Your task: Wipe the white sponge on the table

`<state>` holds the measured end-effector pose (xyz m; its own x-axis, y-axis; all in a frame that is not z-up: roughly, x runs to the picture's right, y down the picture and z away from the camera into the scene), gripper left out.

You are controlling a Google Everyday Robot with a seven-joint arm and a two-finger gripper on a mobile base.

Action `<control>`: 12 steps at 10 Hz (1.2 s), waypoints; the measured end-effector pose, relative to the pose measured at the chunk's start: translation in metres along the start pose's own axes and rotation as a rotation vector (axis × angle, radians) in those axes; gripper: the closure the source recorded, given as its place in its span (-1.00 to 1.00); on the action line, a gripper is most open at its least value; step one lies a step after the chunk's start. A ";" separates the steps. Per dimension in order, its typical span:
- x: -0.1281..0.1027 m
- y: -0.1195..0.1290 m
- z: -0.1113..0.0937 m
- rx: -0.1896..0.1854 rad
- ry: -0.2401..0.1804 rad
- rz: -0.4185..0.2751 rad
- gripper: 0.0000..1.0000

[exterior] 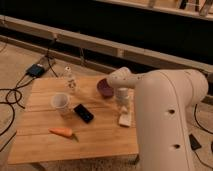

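Fingers of the gripper (124, 106) are closed and point straight down over the right end of the low table of light wooden planks (100, 142). Their tips meet the far end of the small flat white rectangular sponge (125, 119); whether they pinch it I cannot tell. The sponge lies flat close to the table's right edge, near the round purple bowl (104, 89). The bulky white robot arm (165, 115) rises on the right. Toward the middle a black phone (83, 112) lies just beside a translucent white cup (61, 102); a small clear bottle (70, 81) stands behind them, and an orange carrot (62, 132) lies nearer the front edge
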<state>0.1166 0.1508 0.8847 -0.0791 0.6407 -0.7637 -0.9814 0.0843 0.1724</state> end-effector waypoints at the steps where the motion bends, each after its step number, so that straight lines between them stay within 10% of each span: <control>1: -0.004 0.005 0.001 -0.005 0.000 -0.008 1.00; 12: 0.002 0.118 -0.023 -0.047 -0.002 -0.262 1.00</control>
<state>-0.0038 0.1444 0.8890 0.1794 0.6032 -0.7772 -0.9754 0.2120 -0.0606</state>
